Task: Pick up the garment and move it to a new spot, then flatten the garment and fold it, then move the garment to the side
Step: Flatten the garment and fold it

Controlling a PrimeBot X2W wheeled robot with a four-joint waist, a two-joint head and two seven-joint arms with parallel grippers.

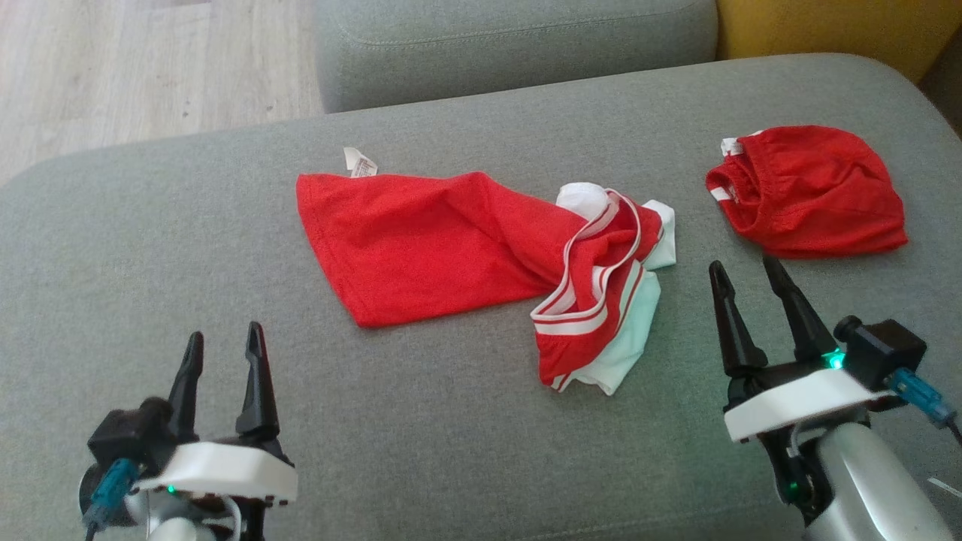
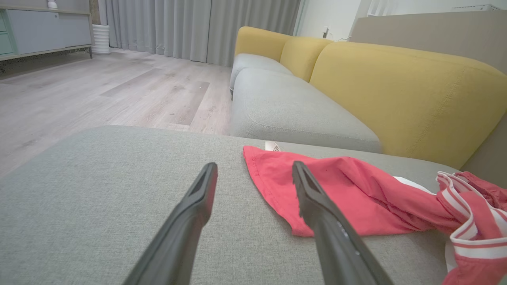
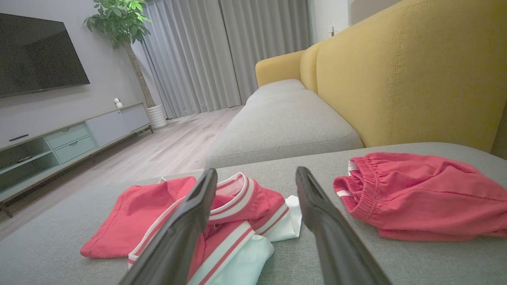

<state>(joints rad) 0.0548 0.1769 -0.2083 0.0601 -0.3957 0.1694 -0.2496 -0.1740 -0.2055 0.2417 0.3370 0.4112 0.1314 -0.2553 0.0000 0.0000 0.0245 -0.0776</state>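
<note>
A crumpled red garment [image 1: 436,244] with white striped trim and white sleeves lies in the middle of the grey sofa cushion [image 1: 150,285]. From the left wrist its red body [image 2: 348,194] spreads just beyond the fingers; from the right wrist its striped collar end [image 3: 237,221] lies straight ahead. My left gripper [image 1: 224,347] hovers open at the lower left, short of the garment's near hem. My right gripper [image 1: 742,272] stands open at the lower right, just right of the bunched white end. Nothing is between either pair of fingers.
A second red piece with an elastic waistband [image 1: 808,191] lies bunched at the cushion's right, also red shorts [image 3: 420,194] in the right wrist view. Another grey seat [image 1: 518,37] and yellow backrest [image 1: 834,26] lie behind. Wooden floor [image 1: 150,68] is at the far left.
</note>
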